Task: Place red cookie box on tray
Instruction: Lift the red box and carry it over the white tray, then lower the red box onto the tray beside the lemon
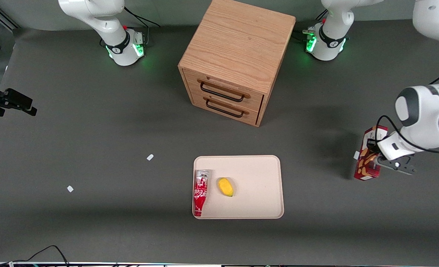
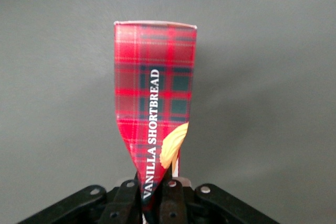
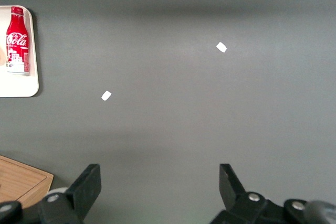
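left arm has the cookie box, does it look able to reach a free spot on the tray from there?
Probably yes. The gripper is shut on the red cookie box; open table lies between, and bare tray remains beside the mango.

Lower end of the red cookie box is hidden between the gripper fingers in the left wrist view; box's contact with the surface cannot be told. In the front view, part of the box is covered by the gripper and cable. Tray and wooden drawer cabinet are cut off at the right wrist view's edge.
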